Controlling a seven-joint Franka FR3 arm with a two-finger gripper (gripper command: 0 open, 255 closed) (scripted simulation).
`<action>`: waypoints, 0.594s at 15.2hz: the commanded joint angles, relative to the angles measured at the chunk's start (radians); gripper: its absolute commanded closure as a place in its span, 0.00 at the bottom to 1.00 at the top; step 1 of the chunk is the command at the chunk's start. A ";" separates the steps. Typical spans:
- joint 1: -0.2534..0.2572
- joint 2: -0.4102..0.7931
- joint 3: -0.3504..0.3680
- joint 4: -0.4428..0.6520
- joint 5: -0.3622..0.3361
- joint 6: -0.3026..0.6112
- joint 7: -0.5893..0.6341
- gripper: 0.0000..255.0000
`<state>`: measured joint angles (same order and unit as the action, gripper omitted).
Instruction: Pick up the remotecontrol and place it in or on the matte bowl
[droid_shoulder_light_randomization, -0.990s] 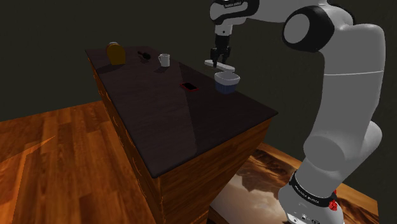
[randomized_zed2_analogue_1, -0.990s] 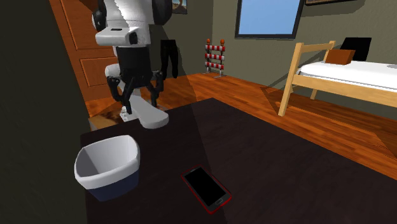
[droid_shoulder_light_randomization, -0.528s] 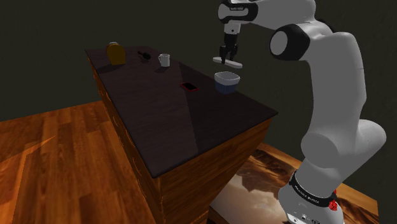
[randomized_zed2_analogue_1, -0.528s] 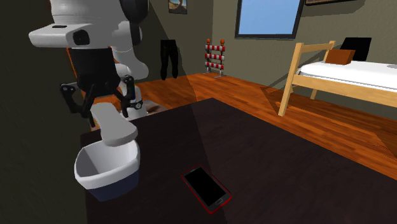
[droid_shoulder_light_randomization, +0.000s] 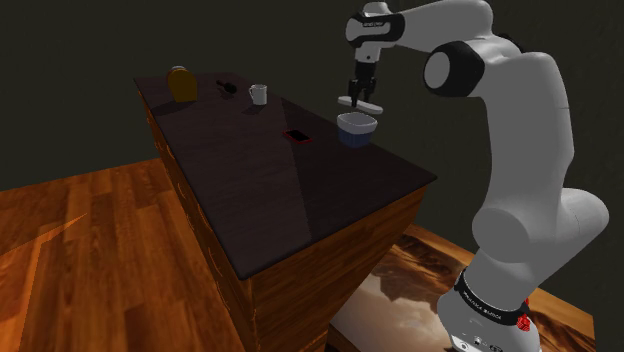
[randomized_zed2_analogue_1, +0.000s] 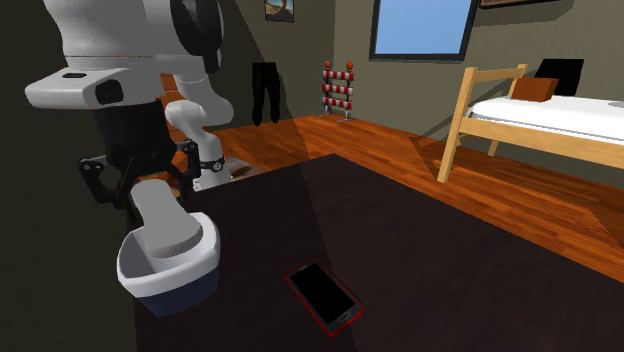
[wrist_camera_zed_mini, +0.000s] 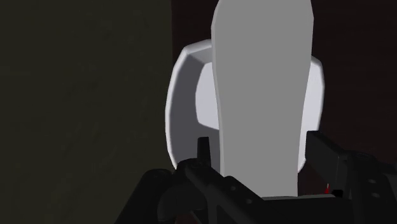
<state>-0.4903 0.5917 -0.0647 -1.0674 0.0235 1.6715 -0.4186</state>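
Our end effector (randomized_zed2_analogue_1: 146, 188) pinches one end of the pale grey remote control (randomized_zed2_analogue_1: 170, 225), right over the matte bowl (randomized_zed2_analogue_1: 137, 268). It looks stiff, light, probably slick. We'd judge a grip across its narrow sides safest.

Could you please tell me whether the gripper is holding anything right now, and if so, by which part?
Yes: the gripper holds the grey remote control, jaws clasping its sides near one end, the rest jutting out over the bowl.

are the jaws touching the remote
Touching. In the wrist view the gripper has its jaws clasped on both sides of the grey remote, above the bowl.
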 joint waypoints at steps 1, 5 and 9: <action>0.000 -0.005 0.000 -0.035 0.000 0.031 -0.001 1.00; 0.002 -0.012 0.000 -0.100 0.000 0.089 -0.001 1.00; 0.003 -0.013 0.000 -0.141 0.000 0.128 -0.001 1.00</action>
<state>-0.4879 0.5819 -0.0645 -1.1965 0.0234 1.7909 -0.4194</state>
